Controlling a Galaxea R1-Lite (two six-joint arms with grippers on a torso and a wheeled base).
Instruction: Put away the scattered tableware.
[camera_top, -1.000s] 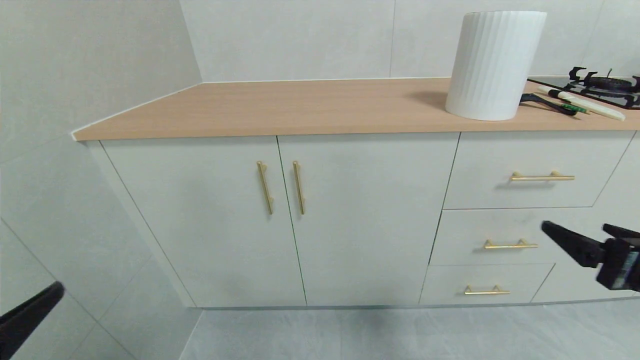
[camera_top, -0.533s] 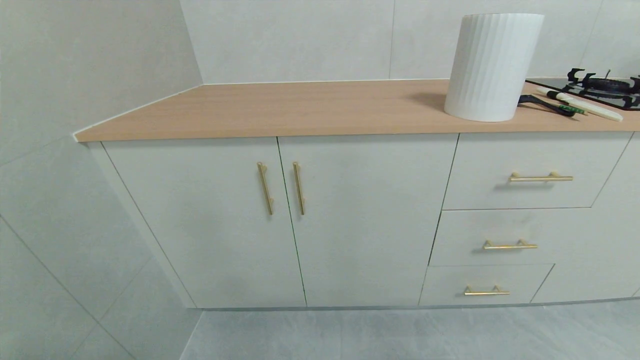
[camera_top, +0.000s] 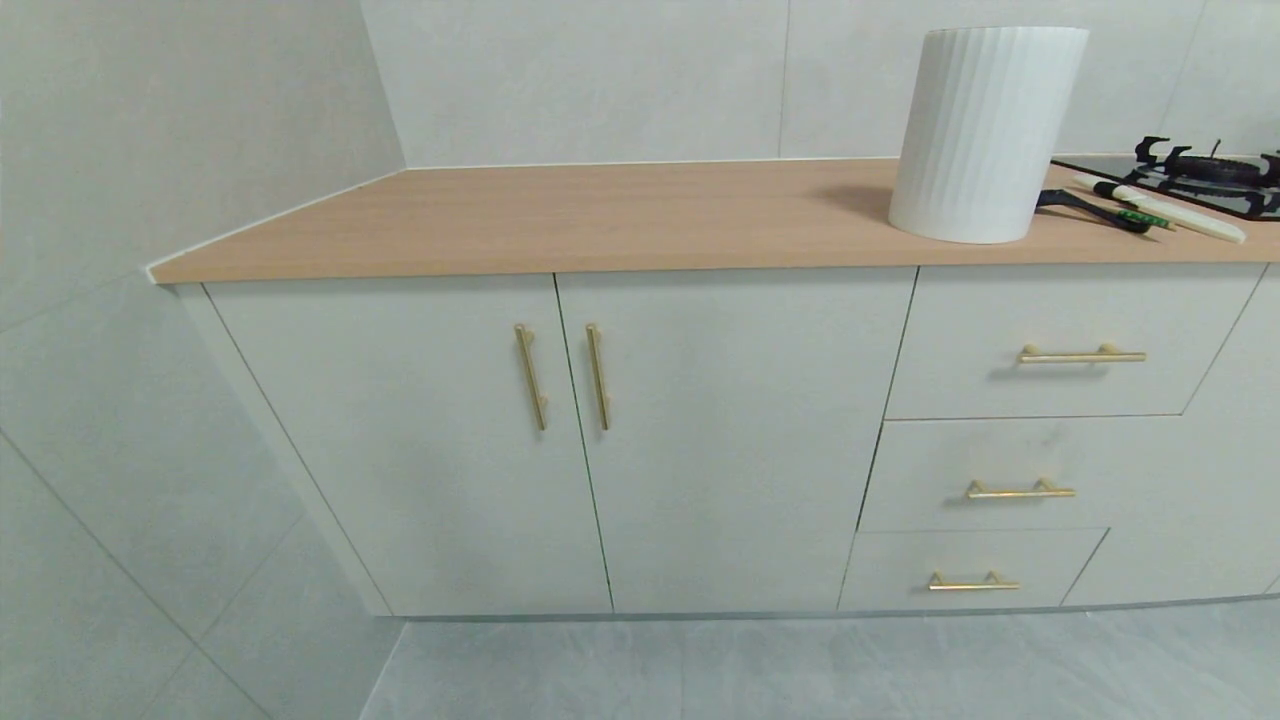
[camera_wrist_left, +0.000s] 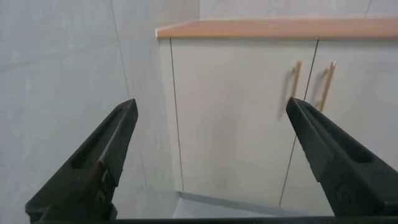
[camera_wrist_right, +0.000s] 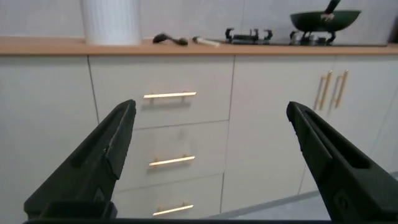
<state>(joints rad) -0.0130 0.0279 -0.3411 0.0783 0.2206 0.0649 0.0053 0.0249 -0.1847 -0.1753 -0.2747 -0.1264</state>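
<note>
Head view: wooden countertop (camera_top: 600, 215); white ribbed holder (camera_top: 985, 135) upright toward its right end; black-handled utensil (camera_top: 1090, 208) and cream-handled utensil (camera_top: 1165, 208) lying loose just beside it, toward the stove (camera_top: 1210, 175). Task judged barely begun: both utensils still out, nothing held, drawers (camera_top: 1060, 345) closed. Left gripper (camera_wrist_left: 211, 107) spread wide, empty, low before the cupboard doors (camera_wrist_left: 261, 118). Right gripper (camera_wrist_right: 211, 109) spread wide, empty, facing the drawer fronts. Added by right wrist view, beyond the head view's right edge: green pan (camera_wrist_right: 324, 18) on a farther burner.
</note>
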